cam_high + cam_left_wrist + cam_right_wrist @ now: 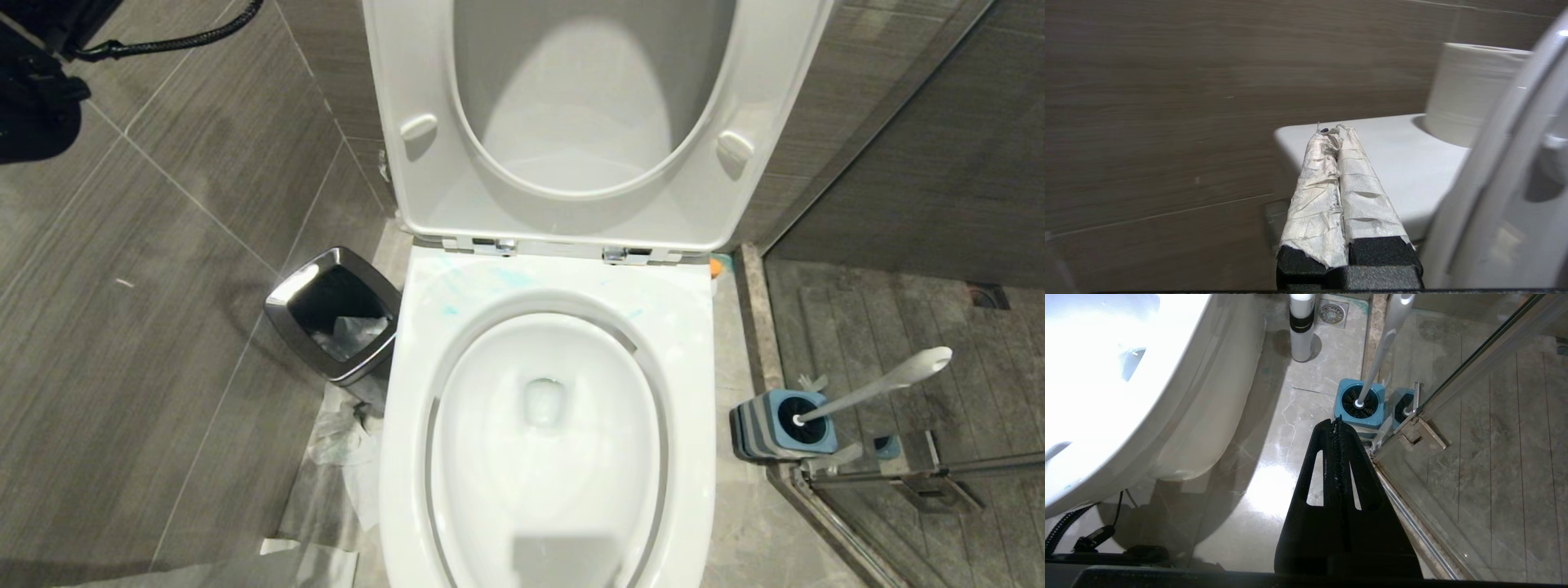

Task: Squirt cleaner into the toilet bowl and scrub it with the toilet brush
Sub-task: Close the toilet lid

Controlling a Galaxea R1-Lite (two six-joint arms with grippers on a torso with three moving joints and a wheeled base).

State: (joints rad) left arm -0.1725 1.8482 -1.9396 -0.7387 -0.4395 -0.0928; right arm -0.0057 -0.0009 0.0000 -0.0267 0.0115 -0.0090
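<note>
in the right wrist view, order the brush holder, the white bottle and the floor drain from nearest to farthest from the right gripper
From the right gripper, shut:
1. Brush holder, just past its tips, by the glass door.
2. White bottle, standing on the floor beside the toilet bowl.
3. Floor drain, beyond the bottle.

White toilet bowl (686, 343), turquoise cleaner (510, 278) smears on rim. Toilet brush (886, 382) grey-white, holder (775, 425) blue with grey stripes. Bin (304, 310) black, steel rim. Grey streaked tiles (122, 367).
</note>
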